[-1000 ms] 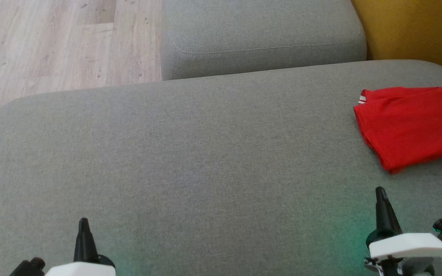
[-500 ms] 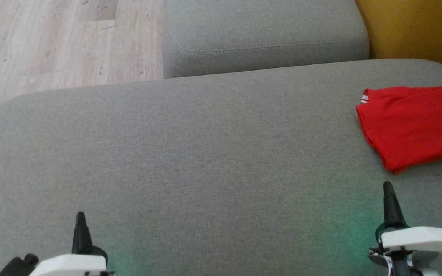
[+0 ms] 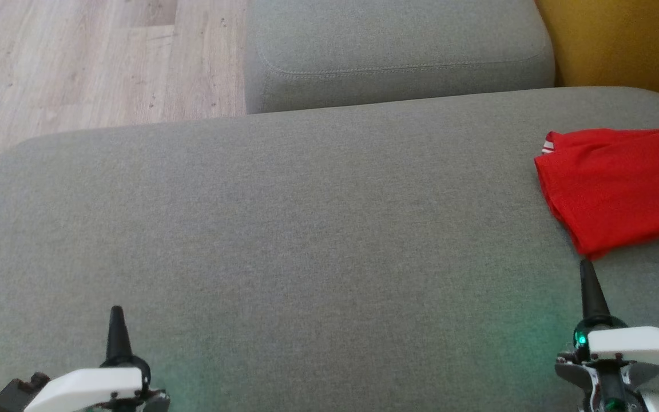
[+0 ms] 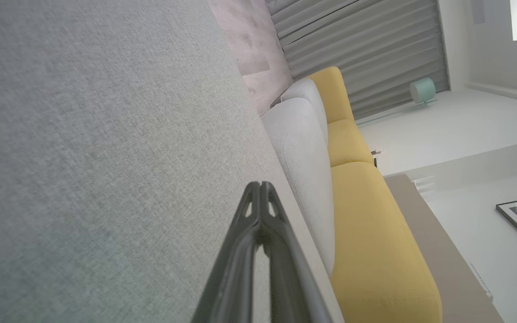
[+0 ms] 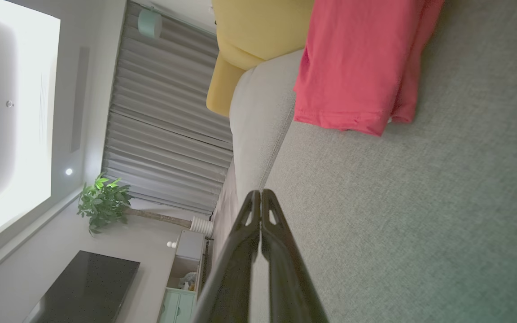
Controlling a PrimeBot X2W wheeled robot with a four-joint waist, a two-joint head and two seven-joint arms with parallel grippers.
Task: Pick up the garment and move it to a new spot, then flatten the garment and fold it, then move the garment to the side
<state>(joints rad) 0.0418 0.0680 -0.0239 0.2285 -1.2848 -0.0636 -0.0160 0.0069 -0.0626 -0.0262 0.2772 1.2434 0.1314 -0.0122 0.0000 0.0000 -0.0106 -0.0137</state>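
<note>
Folded red garment [image 3: 615, 189] at right end of grey seat cushion [image 3: 306, 229], close to yellow sofa [image 3: 621, 46].
Left gripper [image 3: 116, 313] and right gripper [image 3: 587, 269] both clenched, empty.
Right tip just beside garment's near corner, not touching.
Task likely near done.
Risks: catching that corner with clenched tip, undoing fold; dragging layers askew; nudging bundle toward cushion edge.

both grippers [image 3: 116, 312] [image 3: 587, 269] closed, empty
</note>
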